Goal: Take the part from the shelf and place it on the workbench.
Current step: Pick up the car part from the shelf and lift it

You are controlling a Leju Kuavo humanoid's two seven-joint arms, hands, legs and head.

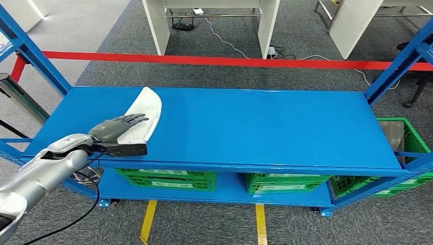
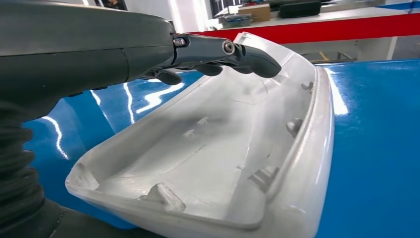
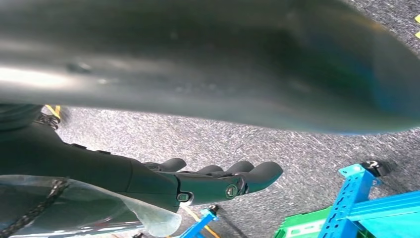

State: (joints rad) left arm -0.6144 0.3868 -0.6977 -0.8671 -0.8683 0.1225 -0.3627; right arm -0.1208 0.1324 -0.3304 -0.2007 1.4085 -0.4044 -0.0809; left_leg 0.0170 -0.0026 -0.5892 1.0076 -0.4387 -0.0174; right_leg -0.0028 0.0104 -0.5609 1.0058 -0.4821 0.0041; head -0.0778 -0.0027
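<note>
White plastic, curved like a shallow trough, the part (image 1: pixel 144 113) lies on the top deck of the blue shelf (image 1: pixel 265 127), near its left end and angled so one tip points toward the far edge. The left wrist view shows its hollow inner side (image 2: pixel 213 148) facing up, with small moulded tabs along the rims.

The left hand (image 1: pixel 115 127) reaches in from the lower left over the near half of the part. Its dark fingers (image 2: pixel 237 52) stretch out flat above the hollow and curl slightly toward the far rim; the thumb is hidden, so whether the hand actually grips the part cannot be told.

The right hand (image 3: pixel 218 181) hangs beside the shelf over grey carpet, fingers lightly curved and apart, holding nothing.

Green crates (image 1: pixel 168 178) sit on the lower deck, and another green crate (image 1: pixel 408 138) stands at the right end. Red tape (image 1: pixel 230 61) runs across behind the shelf, with white furniture legs (image 1: pixel 155 25) beyond it. Yellow floor lines (image 1: pixel 148 219) show in front.
</note>
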